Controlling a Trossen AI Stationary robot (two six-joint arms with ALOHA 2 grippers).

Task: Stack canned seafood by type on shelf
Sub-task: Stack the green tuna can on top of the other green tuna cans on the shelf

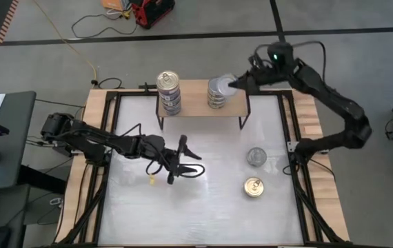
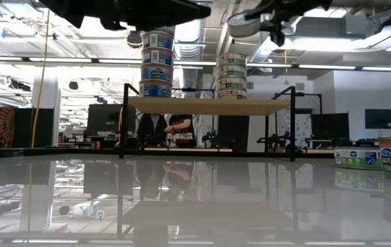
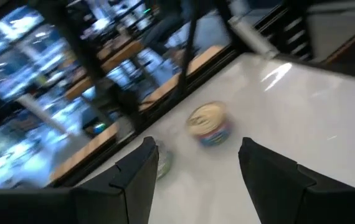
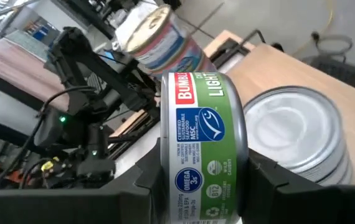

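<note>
One shelf point(image 1: 198, 105), carrying two stacks of tins: one gold-topped stack point(image 1: 169, 91) and one silver-topped stack point(image 1: 217, 93). Roughly four tins in each, going by the low view; exact number not certain. Two loose tins on the white tabletop point(image 1: 203, 213): one silver-topped can point(image 1: 256, 157) and one gold-topped can point(image 1: 254, 187). One green-labelled can point(image 4: 199, 143) clamped in the right gripper point(image 1: 236, 83). Two dark arms, two grippers in all; nothing between the spread fingers of the left gripper point(image 1: 189, 158).
</note>
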